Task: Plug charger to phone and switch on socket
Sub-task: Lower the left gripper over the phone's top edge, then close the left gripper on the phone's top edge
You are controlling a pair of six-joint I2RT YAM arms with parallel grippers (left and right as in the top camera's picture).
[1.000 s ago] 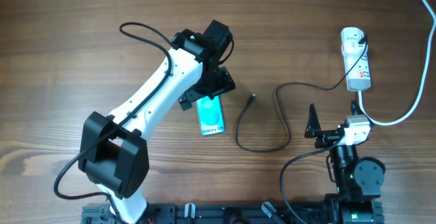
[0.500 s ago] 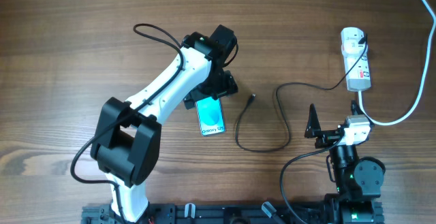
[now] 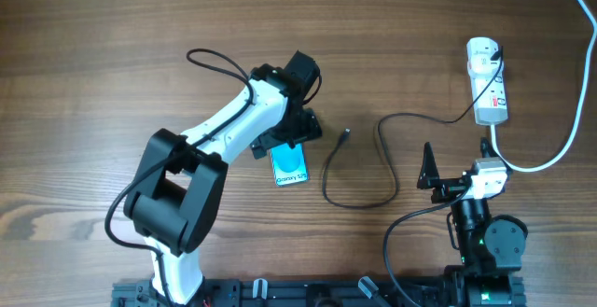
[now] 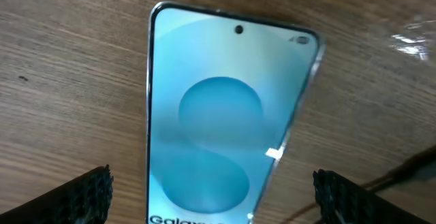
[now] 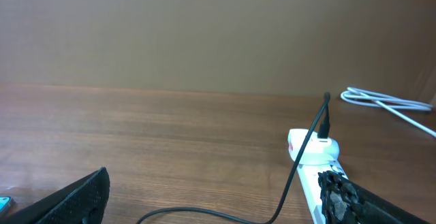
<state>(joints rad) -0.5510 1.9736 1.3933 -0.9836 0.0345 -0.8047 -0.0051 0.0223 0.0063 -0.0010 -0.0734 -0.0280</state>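
The phone (image 3: 289, 166) lies flat on the wood table with its cyan screen up; it fills the left wrist view (image 4: 218, 115). My left gripper (image 3: 284, 139) hangs open over its far end, one finger on each side, not touching it (image 4: 214, 197). The thin black charger cable (image 3: 359, 181) loops right of the phone, its connector tip (image 3: 345, 134) lying free. The cable runs to the white socket (image 3: 488, 83) at the far right, also in the right wrist view (image 5: 313, 152). My right gripper (image 3: 438, 172) is open and empty near the front edge (image 5: 218, 197).
A thick white cord (image 3: 560, 148) curves from the socket round the right edge of the table. The left arm's own black cable (image 3: 219, 60) arcs above its white link. Bare wood lies to the left and at the back.
The left arm has folded in and its gripper has moved straight down over the phone's far end. The phone, the cable and the right arm have not moved.
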